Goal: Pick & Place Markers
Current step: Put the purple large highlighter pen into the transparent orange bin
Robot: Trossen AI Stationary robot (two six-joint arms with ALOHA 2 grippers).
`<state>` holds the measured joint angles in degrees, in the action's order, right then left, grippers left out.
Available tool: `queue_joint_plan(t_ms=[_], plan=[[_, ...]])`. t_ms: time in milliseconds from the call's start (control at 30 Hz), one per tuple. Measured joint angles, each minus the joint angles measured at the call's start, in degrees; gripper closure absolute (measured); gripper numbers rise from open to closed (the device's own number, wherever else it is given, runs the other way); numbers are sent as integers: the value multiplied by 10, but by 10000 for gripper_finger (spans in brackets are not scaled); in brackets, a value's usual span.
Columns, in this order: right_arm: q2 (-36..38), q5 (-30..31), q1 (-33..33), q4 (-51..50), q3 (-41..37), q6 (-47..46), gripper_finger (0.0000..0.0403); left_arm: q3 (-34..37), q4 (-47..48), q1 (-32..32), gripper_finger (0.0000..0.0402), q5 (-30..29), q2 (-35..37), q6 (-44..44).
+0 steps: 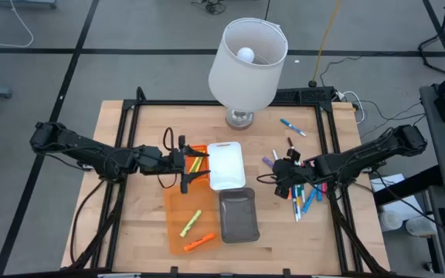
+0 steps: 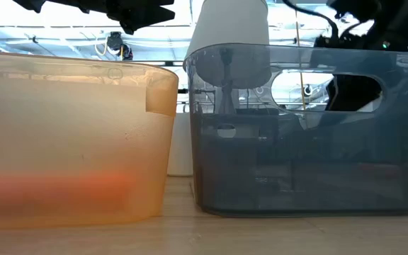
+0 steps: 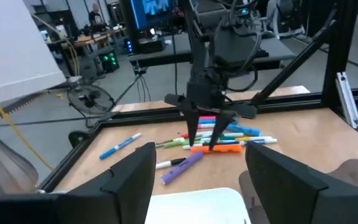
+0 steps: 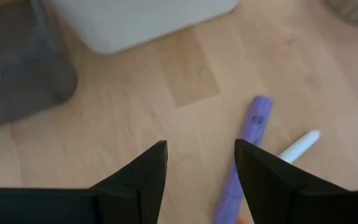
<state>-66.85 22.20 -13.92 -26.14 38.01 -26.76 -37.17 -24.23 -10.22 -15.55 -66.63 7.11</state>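
Several markers lie in a pile [image 1: 306, 194] on the table's right side, seen also as a coloured pile [image 3: 229, 138] in the left wrist view. A purple marker [image 4: 244, 163] and a white-tipped one [image 4: 300, 147] lie apart from it. My right gripper [image 1: 283, 176] is open and points down at the pile's left edge, its tips [image 3: 202, 142] well above the markers; they touch none of them. My left gripper [image 1: 194, 166] is open and empty, level over the orange tray's far end [image 1: 199, 154]. More markers [image 1: 191, 222] lie in that tray.
A white tray [image 1: 226, 164] and a grey tray [image 1: 238, 216] sit beside the orange tray [image 2: 69, 142] at the table's middle. A white lamp [image 1: 246, 69] stands at the far edge. A blue marker [image 1: 292, 127] lies alone near the lamp. Black frame rails [image 1: 334, 154] run along the table's sides.
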Motion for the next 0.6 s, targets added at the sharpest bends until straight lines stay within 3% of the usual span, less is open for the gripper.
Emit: queue_joint_plan(t_ms=[267,400,600], plan=[[0,-2,49,89,-69,61,231,0,3,10,140,0,-2,-38],[0,-43,82,155,-103,103,232,0,3,10,149,0,-2,-38],[0,-58,123,191,-130,128,232,0,4,10,158,0,-2,-14]])
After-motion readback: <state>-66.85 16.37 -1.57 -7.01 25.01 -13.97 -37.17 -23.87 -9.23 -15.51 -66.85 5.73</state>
